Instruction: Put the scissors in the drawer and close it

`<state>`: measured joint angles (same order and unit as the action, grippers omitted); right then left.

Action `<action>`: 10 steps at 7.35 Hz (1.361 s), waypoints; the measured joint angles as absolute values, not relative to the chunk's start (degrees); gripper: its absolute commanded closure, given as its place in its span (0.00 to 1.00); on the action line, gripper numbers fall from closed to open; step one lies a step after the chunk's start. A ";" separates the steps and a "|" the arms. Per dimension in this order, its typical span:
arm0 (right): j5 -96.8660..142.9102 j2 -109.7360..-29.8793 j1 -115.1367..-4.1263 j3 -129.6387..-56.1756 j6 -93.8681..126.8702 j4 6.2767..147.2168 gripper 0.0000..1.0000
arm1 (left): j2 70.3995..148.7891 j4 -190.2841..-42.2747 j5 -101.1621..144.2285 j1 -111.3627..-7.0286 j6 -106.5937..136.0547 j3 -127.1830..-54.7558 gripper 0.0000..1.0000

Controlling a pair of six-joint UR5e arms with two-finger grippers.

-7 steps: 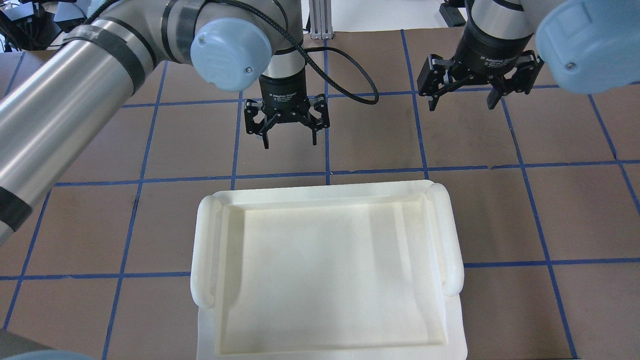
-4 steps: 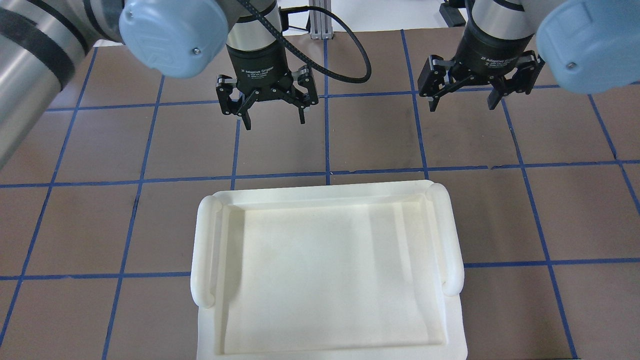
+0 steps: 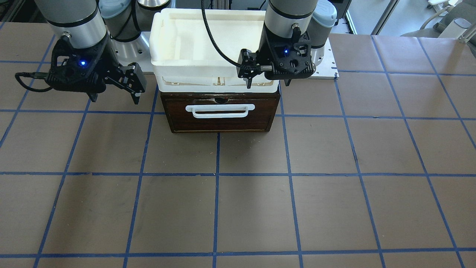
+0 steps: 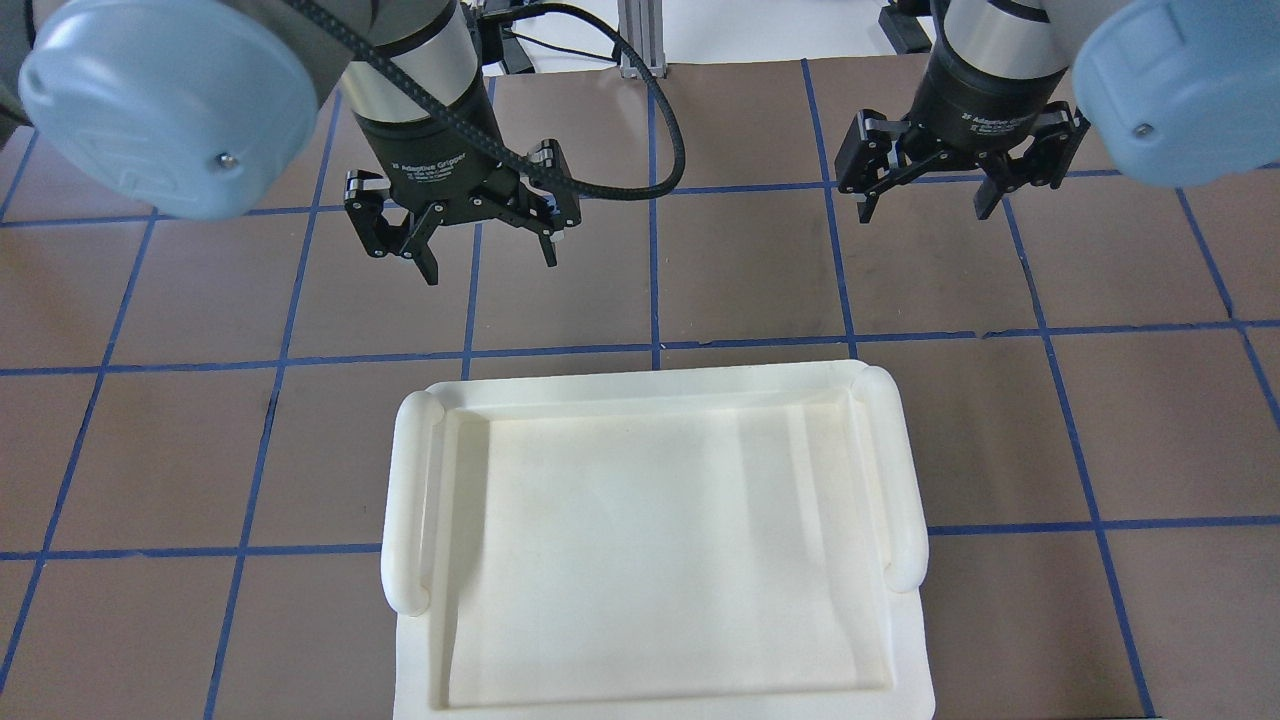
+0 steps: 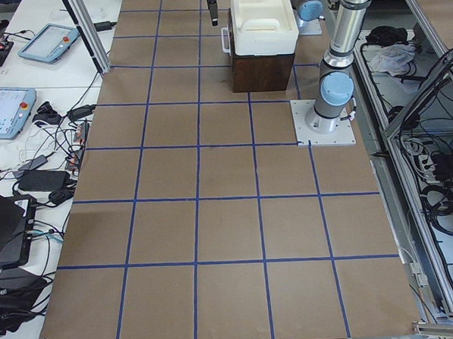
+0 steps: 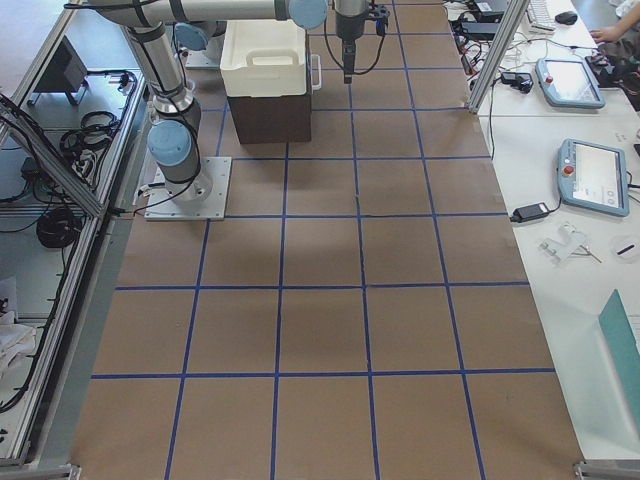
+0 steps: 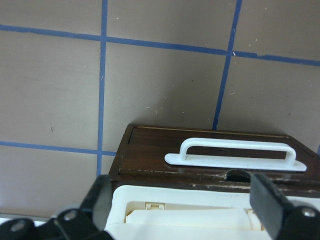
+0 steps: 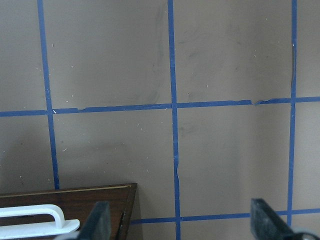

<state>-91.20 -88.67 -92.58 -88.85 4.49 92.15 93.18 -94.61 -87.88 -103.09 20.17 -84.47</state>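
Overhead exterior: my left pincer (image 4: 490,265) hangs spread and empty above the front edge of the white bin (image 3: 208,70). My right pincer (image 4: 925,212) is likewise spread and empty, over the table (image 4: 1100,420) beside it. The drawer (image 3: 220,121) sits shut beneath the bin, its white handle (image 3: 220,110) untouched.

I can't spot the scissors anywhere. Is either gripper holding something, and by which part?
Nothing is held: the left gripper and right gripper are both open and empty.
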 measured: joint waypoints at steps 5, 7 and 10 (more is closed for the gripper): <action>-91.28 -88.67 -92.52 -88.86 4.34 92.19 0.00 | 87.65 -88.16 -87.85 -94.21 8.74 -88.73 0.00; -91.39 -88.65 -92.54 -88.86 4.31 92.33 0.00 | 87.50 -88.08 -87.88 -93.99 8.18 -88.77 0.00; -91.10 -88.66 -92.52 -88.86 4.28 92.40 0.00 | 87.47 -88.08 -87.89 -93.96 8.15 -88.84 0.00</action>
<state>-91.10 -88.66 -92.52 -88.86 4.28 92.40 87.47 -88.08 -87.89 -93.96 8.15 -88.84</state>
